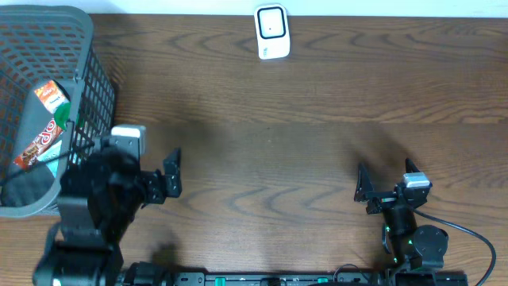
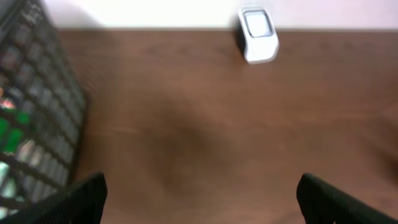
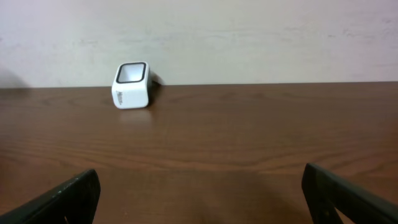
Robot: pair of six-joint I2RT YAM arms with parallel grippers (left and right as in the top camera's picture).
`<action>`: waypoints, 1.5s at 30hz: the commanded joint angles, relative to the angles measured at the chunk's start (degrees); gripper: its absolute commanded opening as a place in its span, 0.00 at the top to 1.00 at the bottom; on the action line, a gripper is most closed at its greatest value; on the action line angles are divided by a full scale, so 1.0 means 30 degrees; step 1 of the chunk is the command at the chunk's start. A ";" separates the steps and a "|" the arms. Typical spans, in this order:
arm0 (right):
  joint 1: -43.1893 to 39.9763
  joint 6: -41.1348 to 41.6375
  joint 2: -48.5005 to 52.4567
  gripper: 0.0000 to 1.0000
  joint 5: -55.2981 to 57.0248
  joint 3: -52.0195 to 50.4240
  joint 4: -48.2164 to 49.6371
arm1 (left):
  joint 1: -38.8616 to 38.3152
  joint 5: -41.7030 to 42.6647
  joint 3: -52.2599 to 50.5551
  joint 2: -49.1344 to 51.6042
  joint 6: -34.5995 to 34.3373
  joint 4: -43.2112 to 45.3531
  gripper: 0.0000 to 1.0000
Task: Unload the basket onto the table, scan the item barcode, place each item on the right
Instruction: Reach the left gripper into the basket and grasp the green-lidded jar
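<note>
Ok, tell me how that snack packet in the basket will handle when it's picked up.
The snack packet looks thin and flat, so it is probably light and somewhat floppy. Its printed wrapper seems glossy, so it may slip when gripped. It lies tilted inside the basket, so it may shift when touched.

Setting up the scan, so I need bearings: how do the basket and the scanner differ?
The basket is grey open mesh; the scanner is solid white with a dark-rimmed window. The basket is far larger than the scanner. The basket, at the left, holds snack packets; the scanner stands bare at the far edge. Both rest on the table.
</note>
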 commanded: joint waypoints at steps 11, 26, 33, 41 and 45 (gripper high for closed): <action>0.0211 0.0233 -0.0073 0.01 -0.0175 -0.0022 -0.0051 | 0.0102 -0.1821 0.6462 0.4306 -0.1596 -0.3759 0.02; 0.0211 0.0233 -0.0073 0.01 -0.0182 -0.0022 -0.0051 | 0.7147 -0.3534 2.0371 1.3930 -0.6054 -1.1096 0.02; 0.0211 0.0233 -0.0073 0.01 -0.0175 -0.0022 -0.0051 | 1.0622 -0.3424 2.0618 1.5824 -0.5880 -1.0229 0.02; 0.0211 0.0233 -0.0073 0.01 -0.0182 -0.0022 -0.0051 | 1.2429 -0.3286 2.0597 1.7347 -0.7461 -0.9420 0.02; 0.0211 0.0233 -0.0073 0.01 -0.0182 -0.0022 -0.0051 | 1.3034 -0.3279 2.0597 1.8957 -0.7672 -0.9974 0.02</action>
